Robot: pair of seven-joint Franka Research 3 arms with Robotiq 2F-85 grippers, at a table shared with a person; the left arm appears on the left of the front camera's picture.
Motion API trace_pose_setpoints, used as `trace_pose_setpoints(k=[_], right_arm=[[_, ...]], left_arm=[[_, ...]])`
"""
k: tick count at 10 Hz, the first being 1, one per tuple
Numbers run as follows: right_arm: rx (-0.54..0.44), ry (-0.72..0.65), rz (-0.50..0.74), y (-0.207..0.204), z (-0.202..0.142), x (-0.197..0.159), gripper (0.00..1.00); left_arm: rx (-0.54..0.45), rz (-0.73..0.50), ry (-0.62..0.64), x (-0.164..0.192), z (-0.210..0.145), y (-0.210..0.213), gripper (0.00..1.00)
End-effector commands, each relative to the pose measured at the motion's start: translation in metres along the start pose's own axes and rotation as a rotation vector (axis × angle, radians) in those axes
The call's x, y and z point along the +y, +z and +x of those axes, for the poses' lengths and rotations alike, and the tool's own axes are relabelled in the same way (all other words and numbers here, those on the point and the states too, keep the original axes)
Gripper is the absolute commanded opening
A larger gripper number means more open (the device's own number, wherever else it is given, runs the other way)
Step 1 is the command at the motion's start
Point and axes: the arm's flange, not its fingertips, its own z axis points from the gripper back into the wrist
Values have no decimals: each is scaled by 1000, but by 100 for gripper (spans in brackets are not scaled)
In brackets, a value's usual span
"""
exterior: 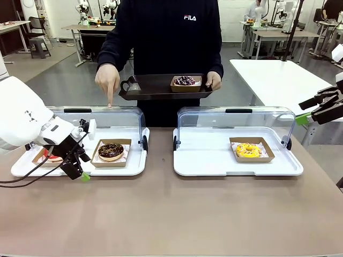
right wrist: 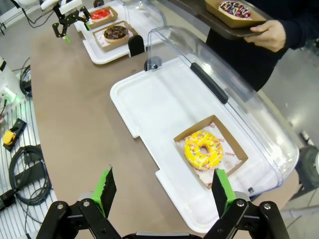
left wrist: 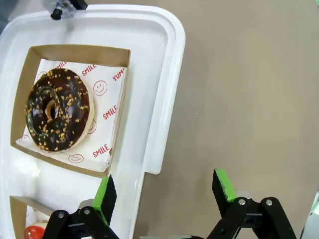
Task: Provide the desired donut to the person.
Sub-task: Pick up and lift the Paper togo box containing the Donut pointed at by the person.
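Observation:
The person in a black FILA sweatshirt holds a black tray carrying a dark sprinkled donut. Their other hand points a finger down at the left case. In that case lies a chocolate donut with nut bits, and a red donut is half hidden by my arm. My left gripper hangs open over the left tray's front edge, beside the chocolate donut. A yellow donut sits in the right case. My right gripper hovers open, off to the right and above.
Both white trays have clear hinged lids standing open at the back. Brown tabletop stretches in front of the trays. Cables and a rack lie past the table's edge.

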Motion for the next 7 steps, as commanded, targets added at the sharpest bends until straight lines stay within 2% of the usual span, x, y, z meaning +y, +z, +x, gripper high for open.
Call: trace_pose_setpoints(k=[1,3,7], right_arm=[[-4,11,9,0,-2,0,100],[-4,11,9,0,-2,0,100],[-4,11,9,0,-2,0,100]], left_arm=[[64,6,-91,17,11,7,100],[109,-1,-167,30,16,4,100],[179,38,-161,49,37,-16,100]])
